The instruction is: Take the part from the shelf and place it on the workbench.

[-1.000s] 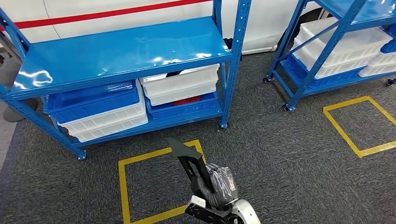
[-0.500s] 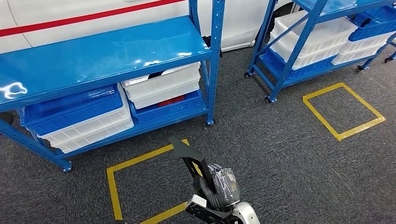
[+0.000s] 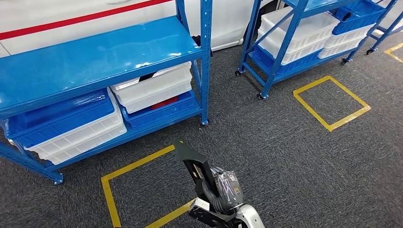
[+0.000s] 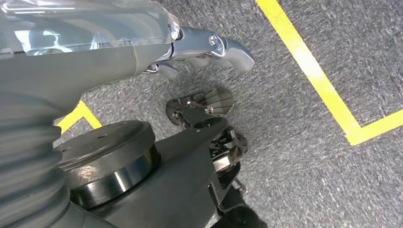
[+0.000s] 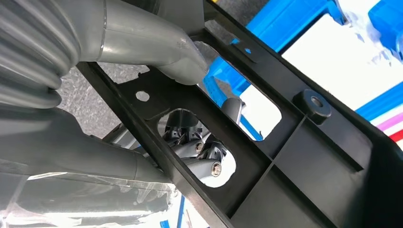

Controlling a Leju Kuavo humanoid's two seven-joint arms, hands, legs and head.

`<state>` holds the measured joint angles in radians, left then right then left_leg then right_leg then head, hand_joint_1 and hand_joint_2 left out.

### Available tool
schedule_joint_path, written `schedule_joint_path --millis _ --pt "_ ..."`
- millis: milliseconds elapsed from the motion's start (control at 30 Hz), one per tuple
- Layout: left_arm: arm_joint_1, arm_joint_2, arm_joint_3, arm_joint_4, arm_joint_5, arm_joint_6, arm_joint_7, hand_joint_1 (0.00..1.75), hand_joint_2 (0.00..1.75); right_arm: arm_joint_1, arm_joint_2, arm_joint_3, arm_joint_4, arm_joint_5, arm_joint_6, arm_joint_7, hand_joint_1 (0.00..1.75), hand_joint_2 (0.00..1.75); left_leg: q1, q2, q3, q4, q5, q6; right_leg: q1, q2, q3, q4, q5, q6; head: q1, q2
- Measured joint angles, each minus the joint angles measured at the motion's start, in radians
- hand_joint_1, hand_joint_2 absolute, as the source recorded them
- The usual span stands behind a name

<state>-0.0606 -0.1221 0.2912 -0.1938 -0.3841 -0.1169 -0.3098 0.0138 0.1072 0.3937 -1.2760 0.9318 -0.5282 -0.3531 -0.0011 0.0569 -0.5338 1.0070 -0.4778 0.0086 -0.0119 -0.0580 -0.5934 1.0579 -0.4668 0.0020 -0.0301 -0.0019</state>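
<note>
Blue steel shelving (image 3: 95, 52) takes up the head view from nine to twelve o'clock, its lower tier carrying white bins (image 3: 152, 88) and blue bins (image 3: 62, 111). A second blue rack (image 3: 280, 42) on casters stands at one o'clock, also loaded with white and blue bins. Grey carpet (image 3: 285, 161) covers the floor, with one yellow tape square (image 3: 331, 102) at two o'clock and another (image 3: 142, 190) at seven o'clock.

At six o'clock the right hand (image 3: 219, 197) grips the black plastic part (image 3: 192, 159), which stands up and tilts toward eleven o'clock, held off the carpet and well apart from the shelves. In the right wrist view the thumb (image 5: 157, 50) presses on one face of the part (image 5: 294, 156) while darker fingers (image 5: 199, 152) curl behind it, seen through its cut-outs.

In the left wrist view the left hand (image 4: 199, 47) hangs over the carpet with its fingers (image 4: 228, 46) lying loosely together, holding nothing and touching nothing.
</note>
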Motion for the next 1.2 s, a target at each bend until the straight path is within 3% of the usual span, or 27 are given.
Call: schedule_joint_path --millis 67,100,167,267,300,333,367,467,533,633,667,733,800,833,867,900,933,1000,1067,1133,1200 --pt "0.001 0.000 0.001 0.000 -0.001 0.002 -0.001 0.00 1.75 -0.004 0.003 0.000 0.002 -0.002 0.001 -0.003 1.75 1.75 -0.004 0.005 -0.003 0.005 -0.003 -0.005 0.005 -0.005 -0.001 -0.004 -0.002 -0.007 0.000 0.000" --pt "0.001 0.000 0.001 0.000 -0.003 0.004 -0.001 0.00 1.75 -0.006 0.005 -0.001 0.004 -0.006 0.000 -0.006 1.75 1.75 -0.006 0.010 -0.005 0.008 -0.006 -0.012 0.006 0.001 -0.002 -0.009 -0.001 -0.015 0.000 0.000" --pt "0.002 0.000 0.001 0.000 -0.009 0.010 -0.001 0.00 1.75 -0.008 0.010 -0.004 0.009 -0.015 0.000 -0.012 1.75 1.75 -0.003 -0.006 -0.016 0.037 -0.032 -0.030 0.003 0.025 -0.007 -0.016 0.006 -0.031 0.000 0.000" --pt "0.002 0.000 0.001 0.000 -0.016 0.014 0.003 0.00 1.75 -0.008 0.017 -0.008 0.012 -0.020 -0.001 -0.016 1.75 1.75 0.004 -0.042 -0.083 0.200 -0.123 -0.045 0.000 0.053 -0.011 -0.018 0.012 -0.041 0.000 0.000" --pt "0.003 0.000 0.001 0.000 -0.017 0.015 0.004 0.00 1.75 -0.007 0.018 -0.008 0.012 -0.020 -0.001 -0.016 1.75 1.75 0.005 -0.044 -0.106 0.252 -0.139 -0.047 0.000 0.063 -0.011 -0.018 0.013 -0.042 0.000 0.000" --pt "0.003 0.000 0.001 0.000 -0.017 0.015 0.005 0.00 1.75 -0.006 0.019 -0.009 0.013 -0.021 -0.001 -0.016 1.75 1.75 0.006 -0.045 -0.116 0.275 -0.138 -0.048 0.000 0.072 -0.011 -0.018 0.013 -0.042 0.000 0.000" --pt "0.002 0.000 0.001 0.000 -0.017 0.016 0.005 0.00 1.75 -0.005 0.019 -0.010 0.013 -0.021 -0.001 -0.016 1.75 1.75 0.007 -0.047 -0.110 0.261 -0.117 -0.047 0.000 0.082 -0.011 -0.017 0.014 -0.041 0.000 0.000" --pt "0.002 0.002 0.001 0.000 -0.020 0.015 0.003 0.00 1.75 -0.004 0.019 -0.014 0.012 -0.024 -0.005 -0.017 1.75 1.75 0.010 -0.079 -0.030 0.079 -0.021 -0.038 0.000 0.111 -0.010 -0.015 0.017 -0.036 0.000 0.000" --pt "0.002 0.003 0.001 0.000 -0.021 0.013 0.001 0.00 1.75 -0.003 0.019 -0.017 0.013 -0.029 -0.010 -0.019 1.75 1.75 0.008 -0.102 -0.003 0.013 -0.007 -0.029 0.000 0.125 -0.017 -0.015 0.023 -0.025 0.000 0.000" --pt "0.003 0.004 0.002 0.000 -0.021 0.010 -0.006 0.00 1.75 0.001 0.019 -0.021 0.015 -0.037 -0.022 -0.025 1.75 1.75 0.008 -0.089 0.000 -0.004 0.000 -0.012 -0.001 0.132 -0.025 -0.016 0.029 -0.005 0.000 0.000" --pt "0.003 0.005 0.002 0.000 -0.021 0.010 -0.008 0.00 1.75 0.002 0.019 -0.022 0.016 -0.040 -0.026 -0.026 1.75 1.75 0.009 -0.081 0.001 -0.011 0.006 -0.004 0.000 0.120 -0.033 -0.002 0.017 -0.001 0.000 0.000" --pt "0.005 0.006 0.003 0.000 -0.024 0.009 -0.014 0.00 1.75 0.002 0.018 -0.025 0.019 -0.047 -0.036 -0.027 1.75 1.75 0.008 -0.063 0.001 -0.019 0.014 0.007 0.001 0.086 -0.072 0.087 -0.040 0.003 0.000 0.000" --pt "0.008 0.006 0.004 0.000 -0.027 0.009 -0.016 0.00 1.75 0.005 0.017 -0.027 0.023 -0.055 -0.047 -0.028 1.75 1.75 0.003 -0.045 -0.003 -0.018 0.015 0.010 -0.001 0.071 -0.126 0.210 -0.096 0.006 0.000 0.000" --pt "0.010 0.006 0.005 0.000 -0.029 0.009 -0.016 0.00 1.75 0.007 0.016 -0.028 0.026 -0.059 -0.052 -0.027 1.75 1.75 0.002 -0.036 -0.004 -0.016 0.015 0.011 -0.001 0.068 -0.138 0.241 -0.102 0.006 0.000 0.000" --pt "0.010 0.006 0.006 0.000 -0.029 0.009 -0.016 0.00 1.75 0.009 0.015 -0.028 0.027 -0.062 -0.056 -0.027 1.75 1.75 0.001 -0.027 -0.005 -0.015 0.014 0.010 -0.001 0.066 -0.132 0.236 -0.090 0.006 0.000 0.000" --pt "0.010 0.006 0.007 0.000 -0.030 0.009 -0.015 0.00 1.75 0.010 0.014 -0.029 0.029 -0.065 -0.059 -0.026 1.75 1.75 0.001 -0.019 -0.006 -0.013 0.014 0.009 -0.001 0.061 -0.105 0.191 -0.062 0.005 0.000 0.000" --pt "0.008 0.006 0.007 0.000 -0.030 0.008 -0.014 0.00 1.75 0.010 0.013 -0.030 0.029 -0.067 -0.062 -0.025 1.75 1.75 0.000 -0.012 -0.006 -0.009 0.012 0.007 0.000 0.050 -0.066 0.120 -0.033 0.002 0.000 0.000" --pt "0.006 0.006 0.008 0.000 -0.031 0.006 -0.010 0.00 1.75 0.008 0.012 -0.030 0.029 -0.069 -0.065 -0.022 1.75 1.75 -0.003 0.000 -0.008 -0.003 0.007 0.000 0.006 0.025 -0.006 0.009 -0.003 -0.008 0.000 0.000" --pt "0.004 0.006 0.010 0.000 -0.030 0.004 -0.005 0.00 1.75 0.007 0.013 -0.031 0.028 -0.070 -0.068 -0.017 1.75 1.75 -0.006 0.009 -0.009 0.000 0.005 -0.009 0.011 0.021 0.003 -0.018 -0.003 -0.018 0.000 0.000" --pt "0.002 0.006 0.010 0.000 -0.030 0.003 0.000 0.00 1.75 0.008 0.013 -0.033 0.028 -0.072 -0.069 -0.013 1.75 1.75 -0.005 0.015 -0.009 0.002 0.003 -0.020 0.010 0.036 0.001 -0.023 0.004 -0.029 0.000 0.000" --pt "0.001 0.006 0.011 0.000 -0.029 0.003 0.002 0.00 1.75 0.008 0.013 -0.034 0.027 -0.072 -0.070 -0.012 1.75 1.75 -0.002 -0.004 -0.023 0.037 -0.026 -0.031 0.006 0.048 0.000 -0.029 0.011 -0.040 0.000 0.000"
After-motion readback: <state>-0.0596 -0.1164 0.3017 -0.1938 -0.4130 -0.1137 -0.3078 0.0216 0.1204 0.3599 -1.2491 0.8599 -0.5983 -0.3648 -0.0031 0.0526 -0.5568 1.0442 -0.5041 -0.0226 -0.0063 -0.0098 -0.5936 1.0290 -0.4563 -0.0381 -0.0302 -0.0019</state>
